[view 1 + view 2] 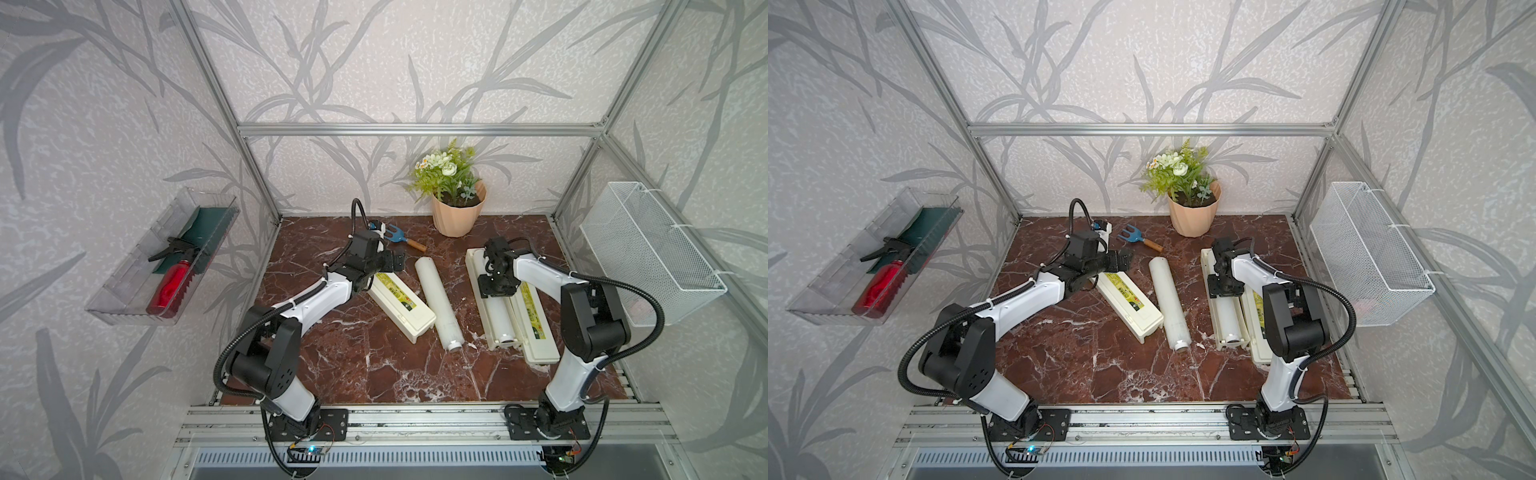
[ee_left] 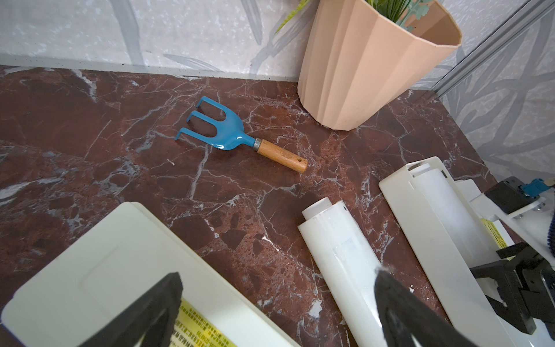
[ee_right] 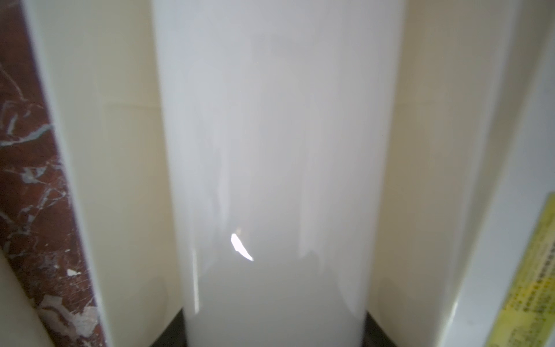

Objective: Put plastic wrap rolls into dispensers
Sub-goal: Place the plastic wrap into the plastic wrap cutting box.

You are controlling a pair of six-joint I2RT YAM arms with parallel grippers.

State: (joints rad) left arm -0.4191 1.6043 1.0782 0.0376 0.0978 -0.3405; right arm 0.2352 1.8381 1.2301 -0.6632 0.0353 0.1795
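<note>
Nearest, both arms' bases bolt to a rail [image 1: 415, 419] at the table's [image 1: 353, 370] near edge. The left arm [image 1: 320, 295] stretches low, forward and rightward. The left claw [image 1: 394, 261] is spread wide and empty above the far end of the shut dispenser [image 1: 403, 307]. In its wrist view one finger [image 2: 150, 312] hangs over that box, the other over the loose roll [image 1: 438, 303]. The right arm [image 1: 536, 270] folds high at the elbow and reaches forward-left, wrist bent down. The right claw [image 1: 497, 290] is clamped astride the second roll [image 1: 500, 322], black fingers [image 3: 172, 333] against both its sides. That roll lies lengthwise in the trough of the open dispenser [image 1: 472, 266], whose lid [image 1: 538, 332] lies flat on the right, label up. Boxes and rolls all run far to near, near ends slanting right. The loose roll lies on the table between the boxes. The table is red-brown marble, with a pot [image 1: 455, 216] and blue fork [image 1: 388, 231] at the back. Leaf-print walls carry a basket [image 1: 648, 249] and a tray [image 1: 137, 266].
</note>
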